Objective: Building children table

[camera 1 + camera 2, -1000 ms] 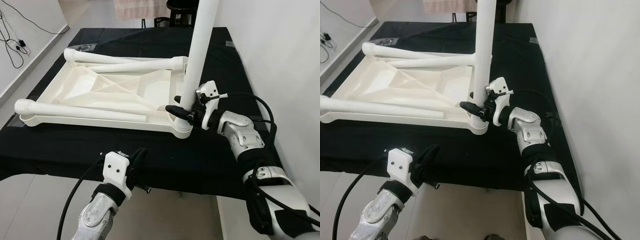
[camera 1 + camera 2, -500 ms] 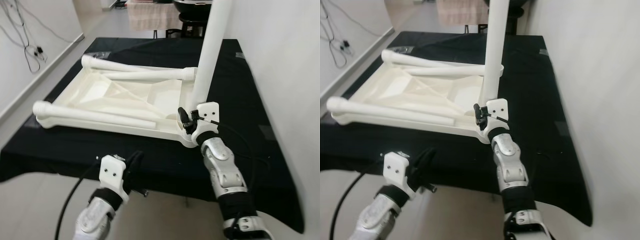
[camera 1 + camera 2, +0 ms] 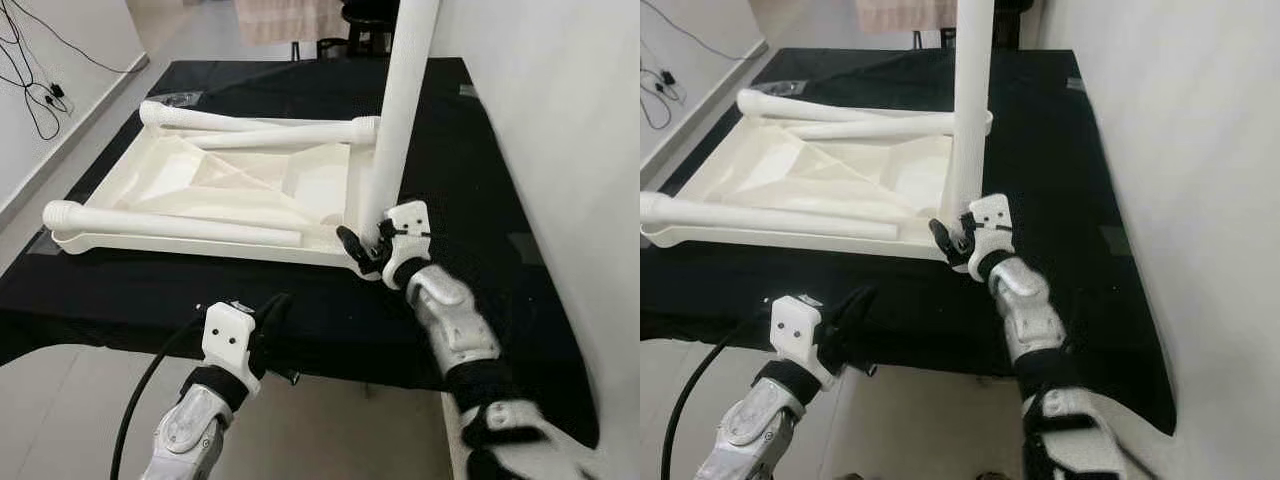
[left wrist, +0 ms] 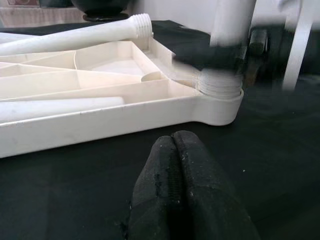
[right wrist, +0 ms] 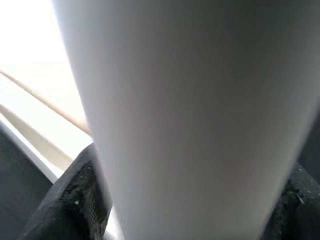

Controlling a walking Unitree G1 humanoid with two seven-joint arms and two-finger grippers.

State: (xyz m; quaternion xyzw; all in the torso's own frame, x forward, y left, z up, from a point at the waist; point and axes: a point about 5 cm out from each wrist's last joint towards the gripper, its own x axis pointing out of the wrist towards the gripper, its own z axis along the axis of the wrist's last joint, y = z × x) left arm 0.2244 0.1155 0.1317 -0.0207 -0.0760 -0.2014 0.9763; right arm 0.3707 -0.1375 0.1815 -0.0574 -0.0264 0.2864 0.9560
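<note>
A: Where does the tabletop [image 3: 210,190] sit, and what is it made of?

B: It lies upside down on a black cloth [image 3: 470,150] covering a bench. It is cream moulded plastic, a rectangular tray shape with thin ribs running diagonally across its underside and a round threaded socket at the near right corner.

A: And the legs?

B: One upright leg [image 3: 400,110] stands in that near right socket. It is a smooth white tube, roughly vertical, its top out of frame. Three loose legs rest on the tabletop: one [image 3: 170,223] along the near edge with a rounded end cap at the left, two [image 3: 255,128] along the far edge, one with a ridged threaded end at the right.

A: State of the right gripper [image 3: 368,243]?

B: Its black fingers are closed round the base of the upright leg, just above the socket. In the right wrist view the tube is a blurred pale mass with a textured black pad [image 5: 75,205] pressed against each side.

A: The left gripper [image 4: 182,185]?

B: It hovers off the near edge of the bench, well apart from the tabletop, holding nothing. Its two matte, grainy fingers are pressed together with only a seam between them.

A: Surroundings?

B: A plain white wall [image 3: 560,120] on the right, black cables [image 3: 35,70] against the wall at left.
</note>
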